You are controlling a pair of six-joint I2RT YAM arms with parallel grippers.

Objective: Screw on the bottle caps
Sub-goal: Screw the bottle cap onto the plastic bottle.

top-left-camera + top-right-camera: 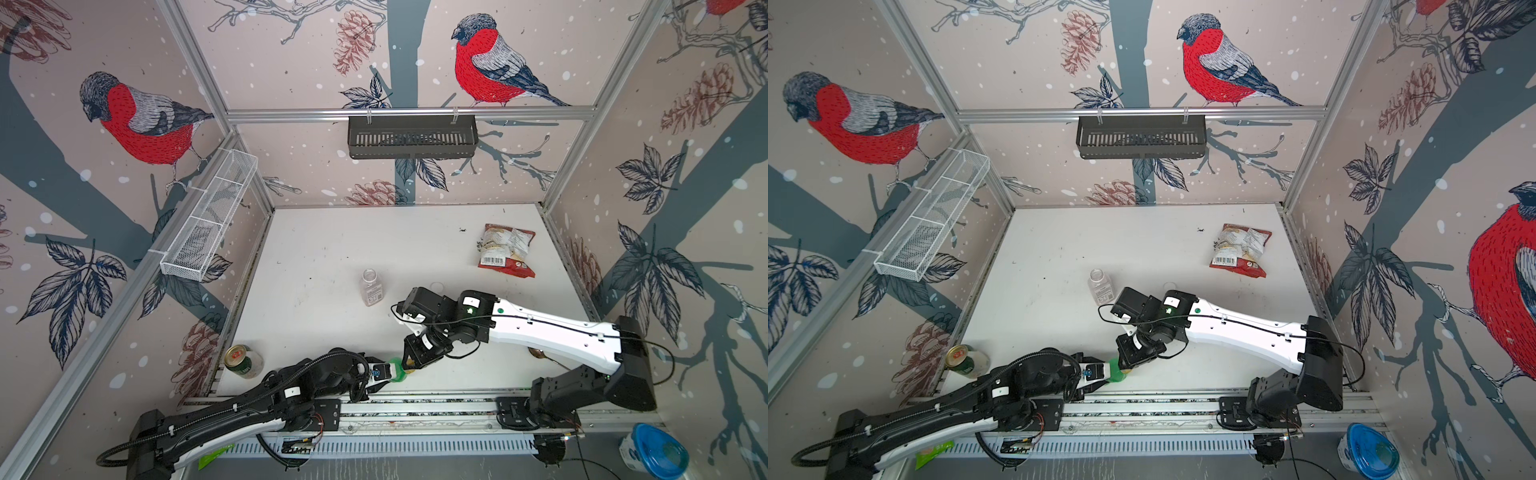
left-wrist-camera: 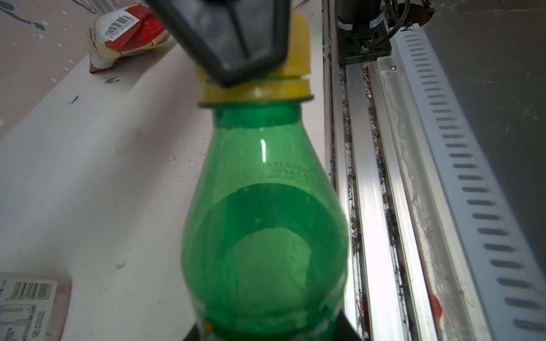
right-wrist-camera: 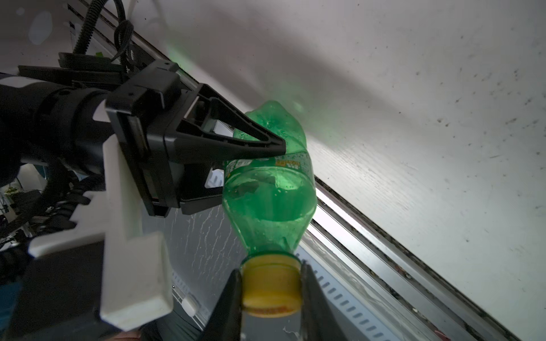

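By the near rail (image 1: 415, 405) of the white table (image 1: 332, 249), my left gripper (image 3: 251, 174) is clamped across the labelled middle of the green bottle (image 2: 266, 221), holding it tilted, neck up toward my right gripper (image 3: 270, 267). The clear bottle (image 1: 371, 289) stands uncapped mid-table. The orange-yellow cap (image 3: 270, 292) sits on the green bottle's neck between my right jaws, close against both sides, though I cannot tell if they press it; the white cap (image 1: 437, 286) lies near the clear bottle.

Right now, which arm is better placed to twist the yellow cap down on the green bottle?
Right, probably. The right fingers flank the yellow cap on both sides; the left fingers clamp the green bottle by its body, so that arm is busy steadying it.
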